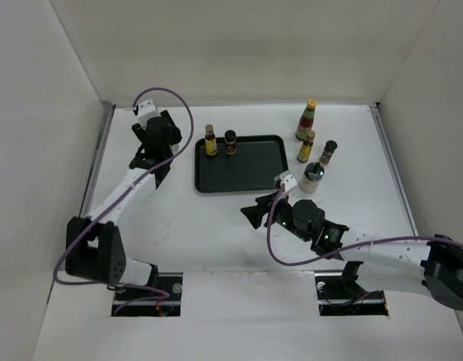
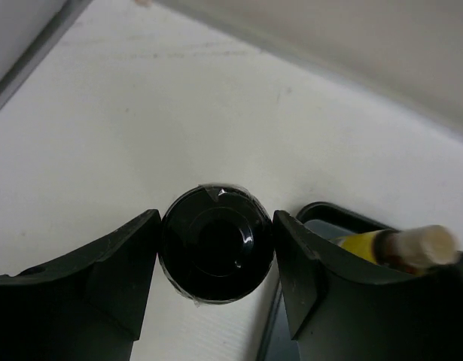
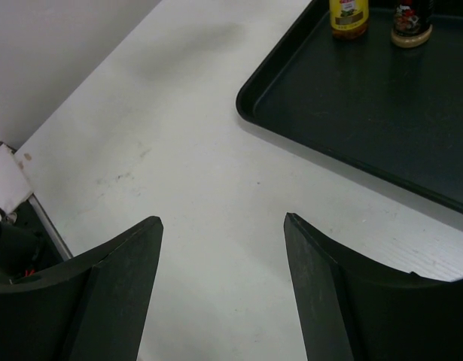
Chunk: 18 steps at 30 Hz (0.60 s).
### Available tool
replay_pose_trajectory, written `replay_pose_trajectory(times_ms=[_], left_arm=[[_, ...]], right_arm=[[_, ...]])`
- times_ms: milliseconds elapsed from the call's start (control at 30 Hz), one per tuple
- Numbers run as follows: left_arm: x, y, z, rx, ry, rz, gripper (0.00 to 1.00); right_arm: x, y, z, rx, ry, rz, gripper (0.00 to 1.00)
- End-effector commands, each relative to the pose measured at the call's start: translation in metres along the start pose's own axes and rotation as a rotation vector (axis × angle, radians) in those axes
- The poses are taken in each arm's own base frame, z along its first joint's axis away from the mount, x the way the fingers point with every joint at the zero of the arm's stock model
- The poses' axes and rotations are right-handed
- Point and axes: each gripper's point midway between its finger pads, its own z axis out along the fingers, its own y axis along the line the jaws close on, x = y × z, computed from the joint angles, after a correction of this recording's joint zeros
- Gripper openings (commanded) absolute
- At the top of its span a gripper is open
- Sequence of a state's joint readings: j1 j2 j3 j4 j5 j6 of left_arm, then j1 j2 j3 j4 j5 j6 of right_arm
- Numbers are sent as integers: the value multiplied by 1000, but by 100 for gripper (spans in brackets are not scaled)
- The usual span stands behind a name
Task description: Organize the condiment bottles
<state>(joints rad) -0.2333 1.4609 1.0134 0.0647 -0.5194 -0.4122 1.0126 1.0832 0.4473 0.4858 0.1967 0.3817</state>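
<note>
Left wrist: left pincer [image 2: 216, 226] clamps dark-capped jar [image 2: 216, 259] near tray [image 2: 329, 215] edge; right pincer [image 3: 223, 222] apart.

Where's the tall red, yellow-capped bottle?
Overhead, the tall red bottle stands at the back right, behind a small amber bottle, right of the black rectangular tray.

Bright, even light falls from above on the white table [image 1: 216, 233], and the shadows on it are pale and soft-edged. The top view is in focus but coarse, so fine detail is lost. In the left wrist view, small white glints sit on the glossy top of the black-capped bottle [image 2: 216, 252]. The left gripper's fingers [image 2: 103, 278] and a yellow bottle [image 2: 400, 247] at the right edge are blurred. In the right wrist view, the right gripper's fingers [image 3: 111, 293] are dark and soft. The black tray [image 3: 382, 120] has a dull sheen, and a faint grey shadow lies on the table near the top.
</note>
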Motion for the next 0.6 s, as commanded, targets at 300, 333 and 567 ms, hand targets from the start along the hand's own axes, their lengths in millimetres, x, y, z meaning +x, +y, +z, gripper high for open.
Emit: replay_pose_trajectory(times_ms=[300, 333, 567], left_arm=[[-103, -165, -146, 515, -234, -152, 32], [-97, -183, -149, 547, -220, -144, 32], [-51, -272, -130, 665, -152, -75, 32]], right_arm=[[-9, 2, 10, 5, -33, 16, 34], [-3, 8, 13, -12, -11, 0, 35], [21, 75, -1, -222, 39, -212, 48]])
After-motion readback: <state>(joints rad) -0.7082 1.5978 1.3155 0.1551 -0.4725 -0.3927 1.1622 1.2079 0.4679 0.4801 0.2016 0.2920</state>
